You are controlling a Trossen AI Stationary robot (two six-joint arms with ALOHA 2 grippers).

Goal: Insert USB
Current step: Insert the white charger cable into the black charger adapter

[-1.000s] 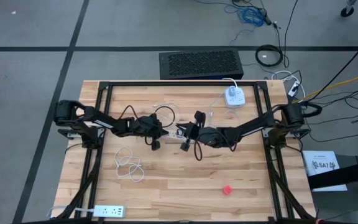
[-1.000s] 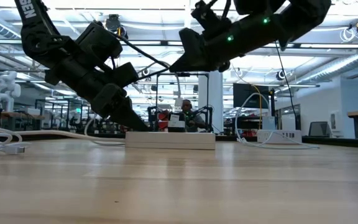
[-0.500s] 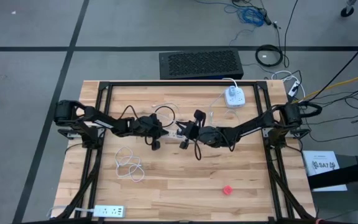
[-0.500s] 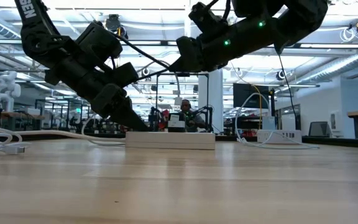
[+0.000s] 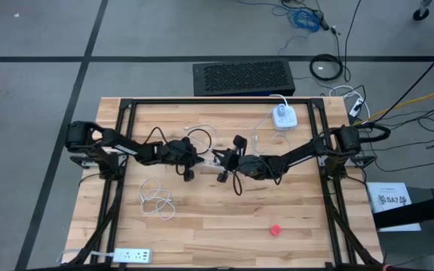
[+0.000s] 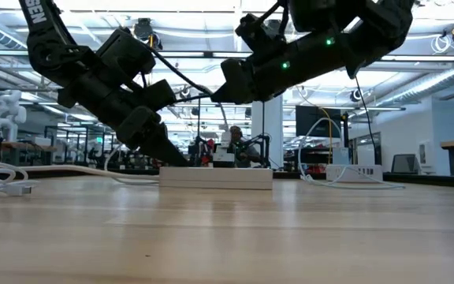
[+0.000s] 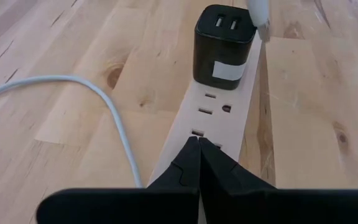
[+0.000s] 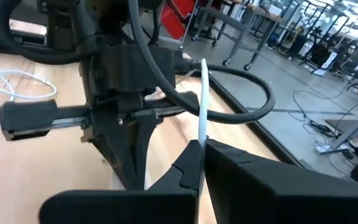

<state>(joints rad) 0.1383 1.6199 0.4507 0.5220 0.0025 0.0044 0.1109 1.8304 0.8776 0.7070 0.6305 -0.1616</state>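
Observation:
A white power strip (image 7: 219, 112) lies flat on the table, also seen in the low view (image 6: 215, 177). A black USB charger (image 7: 224, 46) is plugged into it, with two ports facing up. My left gripper (image 7: 199, 146) is shut, its tips down on the strip's near end. My right gripper (image 8: 199, 149) is shut on a white USB cable (image 8: 202, 99) and hovers above the strip (image 6: 217, 93). The cable's white plug (image 7: 258, 12) hangs just beside the charger's top edge, outside the ports. My left gripper presses its shut fingertips down on the power strip's top face near one end (image 7: 194, 134), slanting down from the table's left side; the strip stays flat on the table. My right gripper pinches the white cable (image 8: 201, 134) between its two fingers, near the plug end, reaching in from the table's right side. The cable is lifted clear and its free length loops away behind.
A second white power strip (image 5: 283, 115) sits near the far right edge, and a third (image 5: 130, 256) at the near left corner. A coiled white cable (image 5: 157, 199) lies left of centre, and a small red object (image 5: 276, 229) toward the near right. Black metal frame rails (image 5: 217, 102) border the table.
My right gripper has moved a little toward the table's left and slightly down, carrying the plug closer to the charger. My left gripper and the power strip have stayed put.

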